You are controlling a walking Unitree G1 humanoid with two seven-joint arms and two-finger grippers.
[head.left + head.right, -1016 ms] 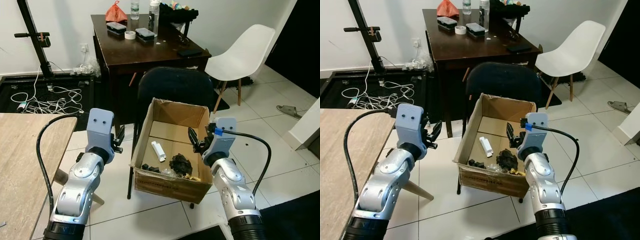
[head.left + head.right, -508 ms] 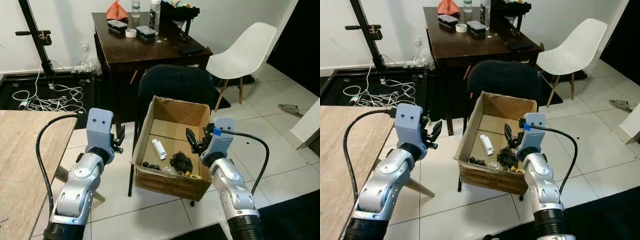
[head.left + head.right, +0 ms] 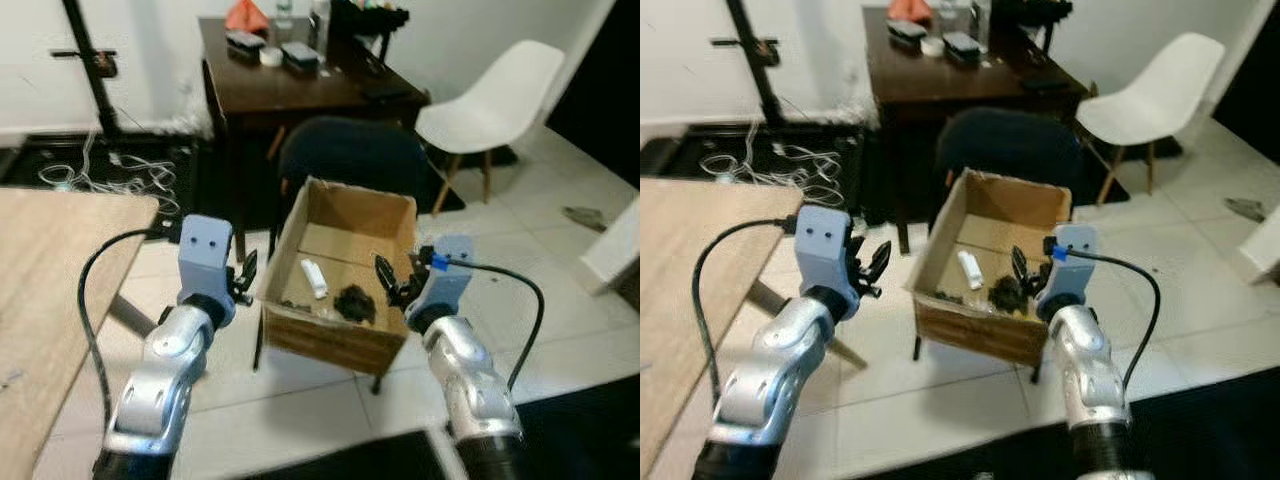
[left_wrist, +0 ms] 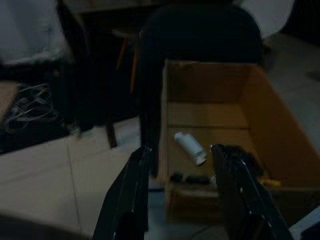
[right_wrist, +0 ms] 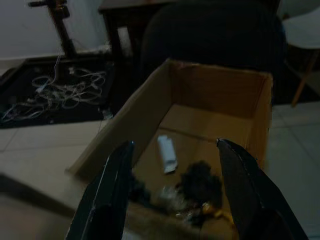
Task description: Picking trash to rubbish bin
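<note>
Both claws empty and spread: left gripper [image 3: 244, 280] beside cardboard box [image 3: 383, 211], right gripper [image 3: 394, 282] over its rim. White tube [image 3: 314, 279], dark clump [image 3: 353, 303] already inside; I reckon trash mostly binned.

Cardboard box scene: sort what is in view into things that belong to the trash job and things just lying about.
Part of the job:
cardboard box serving as the bin
white tube in it
black crumpled trash in it
right gripper, open, above the box
left gripper, open, beside the box

Lying about:
white chair
dark desk
floor cables
wooden table
</note>
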